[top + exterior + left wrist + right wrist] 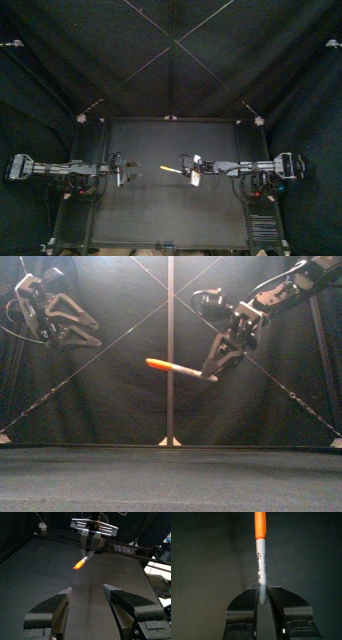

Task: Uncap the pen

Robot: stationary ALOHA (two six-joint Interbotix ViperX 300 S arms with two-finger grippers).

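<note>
A marker pen (187, 371) with a grey barrel and an orange cap (159, 364) hangs in the air above the table. My right gripper (210, 375) is shut on the barrel's rear end, and the capped end points toward the left arm. In the right wrist view the pen (260, 559) stands straight out from between the jaws, its cap (259, 524) on. My left gripper (87, 598) is open and holds nothing. It faces the cap (79, 563) from a distance. From above, the pen (173, 169) lies between the left gripper (120, 168) and the right gripper (195, 170).
The black table (167, 215) lies below both arms with nothing else on it. Black curtains close the back and sides.
</note>
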